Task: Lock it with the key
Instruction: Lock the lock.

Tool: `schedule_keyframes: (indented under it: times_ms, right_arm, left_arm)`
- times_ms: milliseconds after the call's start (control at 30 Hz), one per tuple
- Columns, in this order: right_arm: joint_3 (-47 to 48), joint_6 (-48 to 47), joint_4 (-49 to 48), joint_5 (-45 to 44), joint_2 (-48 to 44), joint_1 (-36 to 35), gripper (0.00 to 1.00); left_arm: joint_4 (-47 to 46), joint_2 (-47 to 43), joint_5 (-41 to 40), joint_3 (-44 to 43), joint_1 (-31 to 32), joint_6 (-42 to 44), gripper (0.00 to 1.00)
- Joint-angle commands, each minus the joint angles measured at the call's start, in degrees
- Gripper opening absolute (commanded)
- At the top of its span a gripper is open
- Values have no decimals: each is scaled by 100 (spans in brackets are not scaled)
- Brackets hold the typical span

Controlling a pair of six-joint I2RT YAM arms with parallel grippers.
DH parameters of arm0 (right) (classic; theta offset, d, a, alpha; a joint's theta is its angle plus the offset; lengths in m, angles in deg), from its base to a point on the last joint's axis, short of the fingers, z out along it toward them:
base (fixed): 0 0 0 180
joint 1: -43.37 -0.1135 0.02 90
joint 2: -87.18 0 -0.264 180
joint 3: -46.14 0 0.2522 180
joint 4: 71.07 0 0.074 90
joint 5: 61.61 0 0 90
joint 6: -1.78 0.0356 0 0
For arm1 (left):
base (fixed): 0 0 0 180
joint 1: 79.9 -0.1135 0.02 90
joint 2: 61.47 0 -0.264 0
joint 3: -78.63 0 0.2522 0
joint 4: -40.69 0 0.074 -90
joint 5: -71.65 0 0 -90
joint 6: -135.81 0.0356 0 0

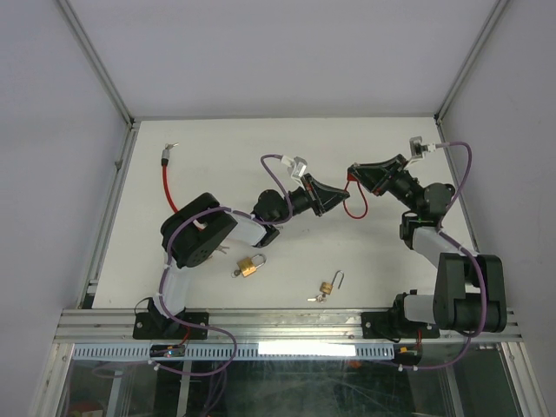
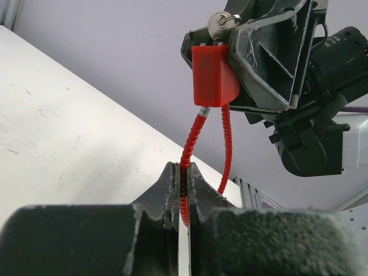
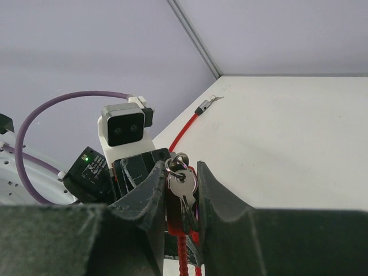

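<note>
1. Left gripper (image 2: 183,173): jaws closed together on the red coiled cable (image 2: 190,138) of the cable lock. The cable runs from between the fingertips towards 12 o'clock in the left wrist view and meets the underside of the lock body (image 2: 214,75).

2. Right gripper (image 3: 181,172): jaws clamped on the red lock body, holding it in the air above the table (image 1: 217,148). A silver key (image 2: 220,24) on a split ring sits at the 12 o'clock end of the body. Whether the key is fully seated in the cylinder cannot be determined.

3. Position of the lock: in the top view it hangs between the two grippers near the table centre, slightly towards 1 o'clock. Its cable droops in a loop towards 6 o'clock beneath the right gripper.

4. Other items on the table:
- A second red cable (image 1: 164,184) lies at 10 o'clock, well apart from both grippers, metal tip pointing to 12 o'clock
- A brass padlock (image 1: 250,267) lies at 7 o'clock, near the left arm
- Another brass padlock (image 1: 328,287) lies at 6 o'clock, close to the near edge
</note>
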Motion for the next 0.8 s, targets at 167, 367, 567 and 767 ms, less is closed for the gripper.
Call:
schedule_keyframes:
  times_ms: [167,367,567,767]
  right_arm:
    - [-159,148,83,635,76,9,0]
    - [-202,-122,165,594,39,-15,0]
    - [-264,-145,-1,556,38,-29,0]
    - [-309,-138,-276,571,38,-1,0]
  left_arm:
    - [-1189,-399,-566,-313,-19,-50,0]
    - [-1258,-472,-635,-456,56,-417,0]
    - [-1427,-563,-782,-547,207,-132,0]
    - [-1974,-740,-1102,-232,282,43,0]
